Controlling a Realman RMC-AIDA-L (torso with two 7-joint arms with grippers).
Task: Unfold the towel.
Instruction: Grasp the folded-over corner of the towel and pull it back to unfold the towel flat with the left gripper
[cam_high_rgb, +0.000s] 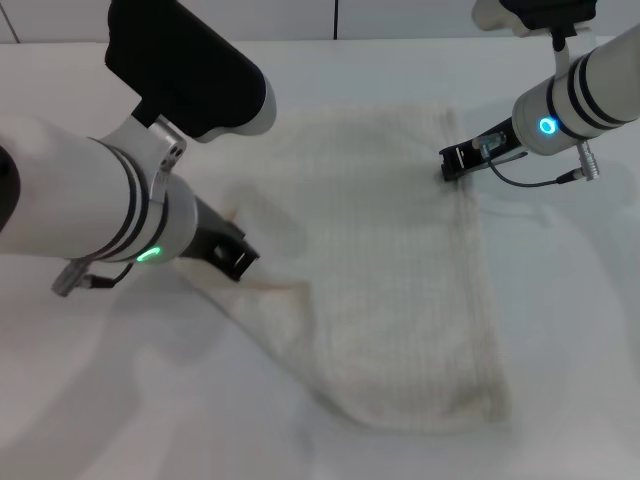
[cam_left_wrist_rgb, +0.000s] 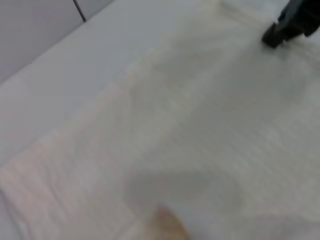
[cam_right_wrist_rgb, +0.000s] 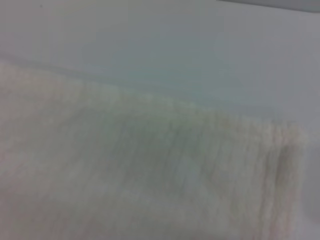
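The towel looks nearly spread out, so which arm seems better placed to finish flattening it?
Probably the left. The left gripper sits at the towel's rumpled near-left edge, which slants unevenly. The right gripper rests at the far right edge, which already lies straight.

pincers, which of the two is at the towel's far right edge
The right pincer, with the blue-lit wrist, sits at the towel's far right edge. The left pincer, green-lit, is at its near left edge.

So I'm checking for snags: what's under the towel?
Only the white table shows around the towel. What lies beneath is hidden. The left gripper and right gripper are at its edges.
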